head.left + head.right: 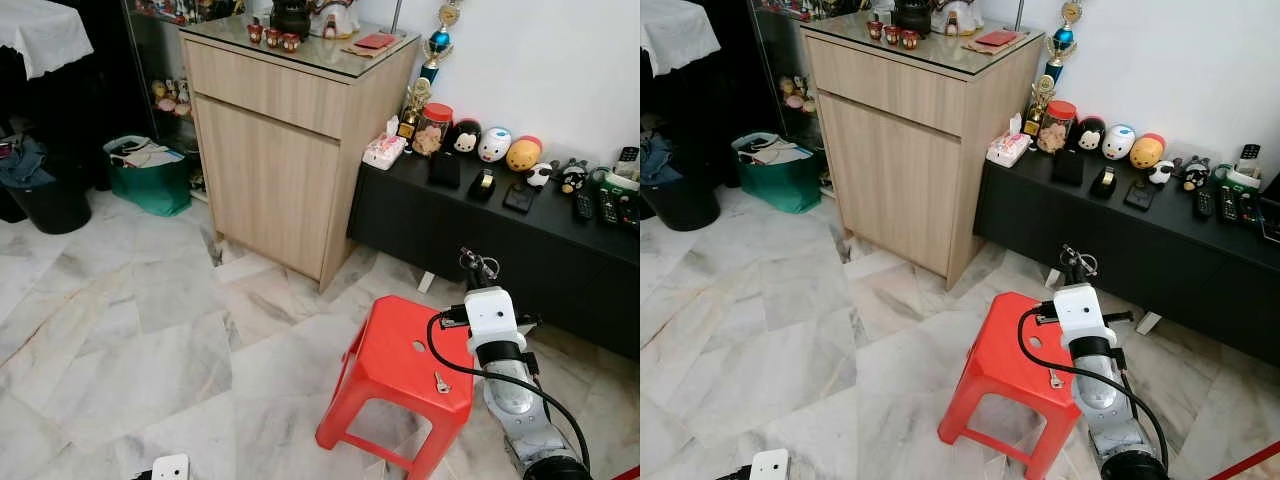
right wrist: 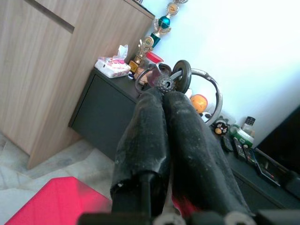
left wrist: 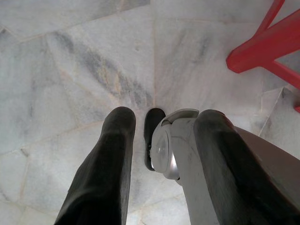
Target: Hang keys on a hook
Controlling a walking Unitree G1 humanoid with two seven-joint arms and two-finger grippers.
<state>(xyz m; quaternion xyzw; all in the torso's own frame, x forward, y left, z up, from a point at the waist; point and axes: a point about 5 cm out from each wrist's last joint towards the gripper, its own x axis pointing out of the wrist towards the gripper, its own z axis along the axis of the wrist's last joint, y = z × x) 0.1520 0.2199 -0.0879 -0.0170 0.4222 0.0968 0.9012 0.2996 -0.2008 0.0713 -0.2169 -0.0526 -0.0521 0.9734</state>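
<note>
My right gripper (image 1: 478, 266) is raised over the far edge of a red plastic stool (image 1: 395, 350), pointing toward the black console. In the right wrist view its fingers (image 2: 140, 122) are pressed together, shut on a bunch of metal key rings (image 2: 180, 77) that stick out past the tips. A small silver key (image 1: 441, 382) rests on the stool's top near its right edge. My left gripper (image 3: 164, 119) hangs low over the marble floor with its fingers apart, and nothing is between them but my own foot below.
A tall wooden cabinet (image 1: 280, 150) stands ahead on the left. A low black console (image 1: 500, 225) with toys, remotes and a trophy (image 1: 436, 45) runs along the white wall. A green bag (image 1: 150, 175) and a dark bin (image 1: 50, 195) sit at far left.
</note>
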